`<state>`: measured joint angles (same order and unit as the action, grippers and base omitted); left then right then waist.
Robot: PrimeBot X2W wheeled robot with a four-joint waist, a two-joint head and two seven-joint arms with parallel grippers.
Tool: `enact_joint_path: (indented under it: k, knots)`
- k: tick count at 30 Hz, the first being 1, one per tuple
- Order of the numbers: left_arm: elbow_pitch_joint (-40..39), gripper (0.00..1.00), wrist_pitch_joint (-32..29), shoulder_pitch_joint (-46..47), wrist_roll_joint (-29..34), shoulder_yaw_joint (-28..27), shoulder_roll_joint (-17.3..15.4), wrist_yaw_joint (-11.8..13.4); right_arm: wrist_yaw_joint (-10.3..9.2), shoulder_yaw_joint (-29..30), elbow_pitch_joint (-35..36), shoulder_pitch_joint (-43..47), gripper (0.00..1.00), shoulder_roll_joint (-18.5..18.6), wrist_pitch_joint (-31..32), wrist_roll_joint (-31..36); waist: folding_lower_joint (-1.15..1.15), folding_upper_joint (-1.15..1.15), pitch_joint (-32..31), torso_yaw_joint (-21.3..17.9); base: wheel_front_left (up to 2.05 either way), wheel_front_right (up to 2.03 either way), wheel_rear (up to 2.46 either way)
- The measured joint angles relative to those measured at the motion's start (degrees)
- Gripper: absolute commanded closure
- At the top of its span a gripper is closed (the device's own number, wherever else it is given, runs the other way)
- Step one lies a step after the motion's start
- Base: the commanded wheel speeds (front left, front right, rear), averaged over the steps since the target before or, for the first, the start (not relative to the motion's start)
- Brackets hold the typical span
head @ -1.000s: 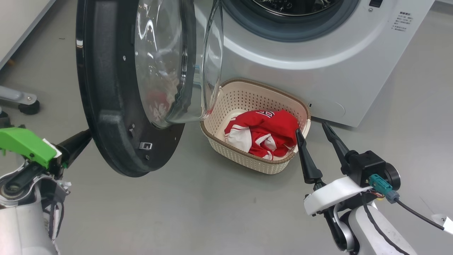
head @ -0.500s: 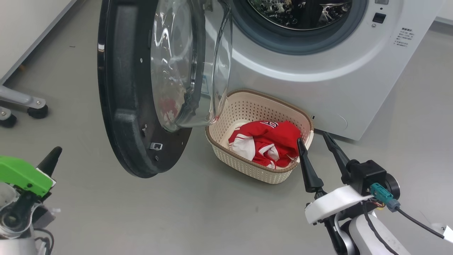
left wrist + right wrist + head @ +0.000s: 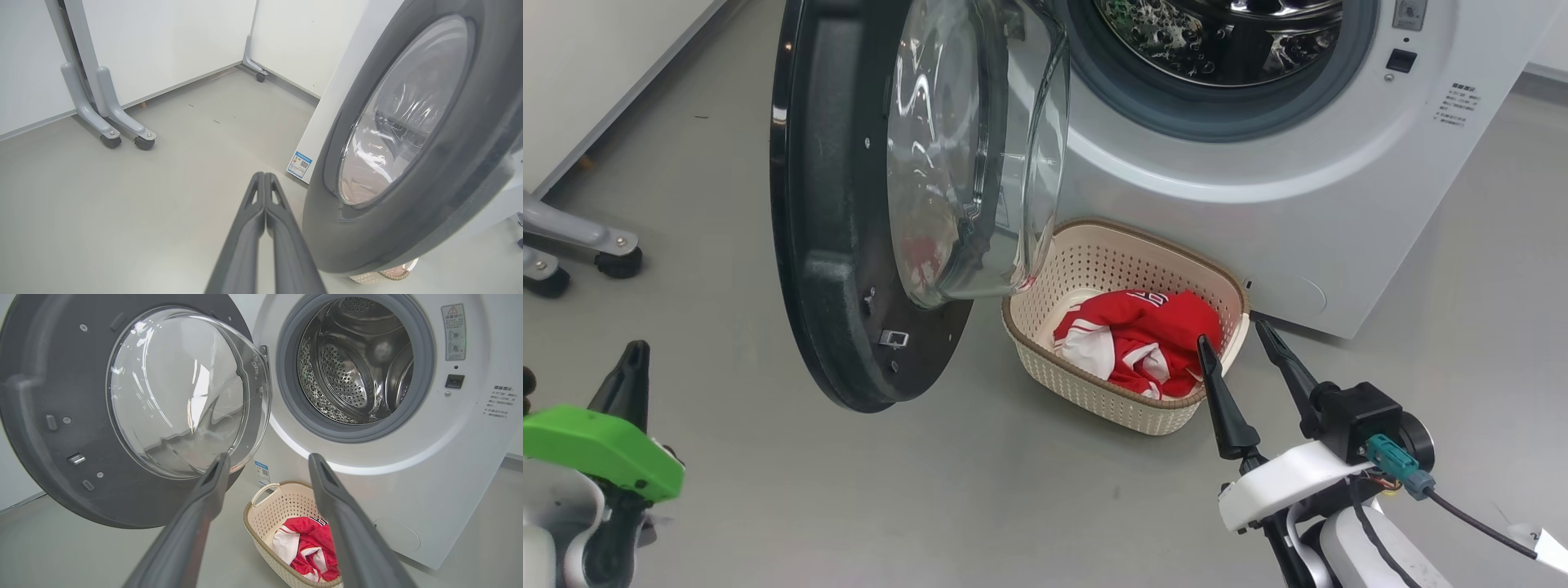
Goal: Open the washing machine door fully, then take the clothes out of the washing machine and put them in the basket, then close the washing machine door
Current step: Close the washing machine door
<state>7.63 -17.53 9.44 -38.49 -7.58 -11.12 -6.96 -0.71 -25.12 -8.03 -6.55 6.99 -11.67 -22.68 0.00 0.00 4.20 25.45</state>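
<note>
The washing machine door (image 3: 841,245) hangs open, its glass bowl (image 3: 968,155) over the left end of the basket (image 3: 1094,396). The clothes (image 3: 1143,339), red with white panels, lie bunched in the basket in front of the washing machine (image 3: 1282,212). My right gripper (image 3: 1232,333) is open and empty, its tips at the basket's right rim. In the right wrist view the right gripper (image 3: 269,457) frames the basket (image 3: 282,498), the clothes (image 3: 310,547) and the bare steel drum (image 3: 355,363). My left gripper (image 3: 633,355) is shut and empty, left of the door; its tip (image 3: 264,175) stands apart from the door's outer face (image 3: 470,163).
A wheeled grey stand leg (image 3: 580,237) sits on the floor at the far left, seen again as two legs with castors (image 3: 108,122) along a white wall. A blue label (image 3: 301,164) marks the machine's lower side. Grey floor lies between my arms.
The head camera has tilted, sliding the scene down and right. My left gripper has drawn back from the door's lower outer edge and now points forward. The right gripper has barely moved.
</note>
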Motion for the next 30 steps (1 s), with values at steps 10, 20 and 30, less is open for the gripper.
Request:
enact_joint_path:
  k: [10,20,30]
  knots:
    - [-2.4,1.0,11.5,-4.6,4.8,5.5,-1.1,-0.2,-0.01,0.0,0.1,0.0,0.0,-0.2,0.0,0.0,0.0,0.0,-0.1,-0.7,0.0,0.0,0.0]
    - [-2.7,0.0,21.2,-6.5,6.3,7.4,-1.2,-0.2,-0.03,0.0,0.3,0.0,0.0,-0.3,0.0,0.0,0.0,0.0,0.6,-1.5,0.0,0.0,0.0]
    - [-0.9,0.0,27.1,-7.4,9.2,9.6,-1.5,-0.2,-0.03,0.2,0.3,0.0,0.0,-0.3,-0.1,0.0,0.0,0.0,0.7,-1.7,0.0,0.0,0.0]
